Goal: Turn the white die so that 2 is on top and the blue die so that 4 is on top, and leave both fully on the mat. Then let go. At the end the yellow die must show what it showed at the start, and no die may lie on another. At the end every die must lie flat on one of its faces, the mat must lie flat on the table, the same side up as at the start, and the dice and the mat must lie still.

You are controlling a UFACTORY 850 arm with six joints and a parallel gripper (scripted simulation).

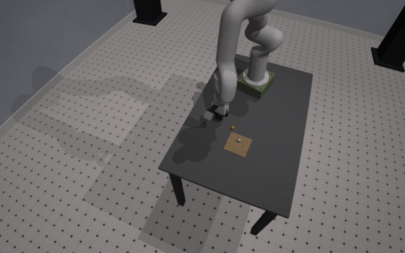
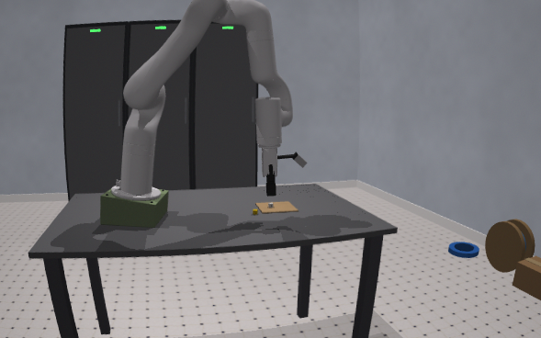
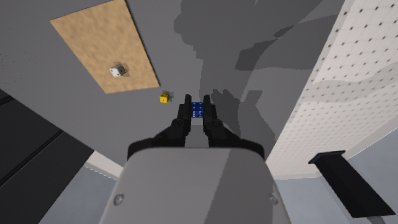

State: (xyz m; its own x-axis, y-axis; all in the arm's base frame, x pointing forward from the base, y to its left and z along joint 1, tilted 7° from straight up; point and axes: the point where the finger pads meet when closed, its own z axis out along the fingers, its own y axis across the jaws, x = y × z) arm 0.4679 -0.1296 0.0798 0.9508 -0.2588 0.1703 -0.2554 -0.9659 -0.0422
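Observation:
My gripper (image 3: 197,103) is shut on the blue die (image 3: 197,109) and holds it well above the table, near the table's edge; it also shows in the top view (image 1: 216,117) and the exterior view (image 2: 270,185). The white die (image 3: 117,71) lies on the brown mat (image 3: 104,45), seen too in the top view (image 1: 238,139) and the exterior view (image 2: 269,205). The yellow die (image 3: 163,98) lies on the dark table just off the mat, between the mat and my gripper; it also shows in the top view (image 1: 233,127) and the exterior view (image 2: 255,211).
The arm's green base block (image 1: 256,82) stands at the table's back. On the floor are a blue ring (image 2: 463,249), a wooden spool (image 2: 509,244) and a cardboard box (image 2: 540,278). Dark cabinets (image 2: 158,106) stand behind the table.

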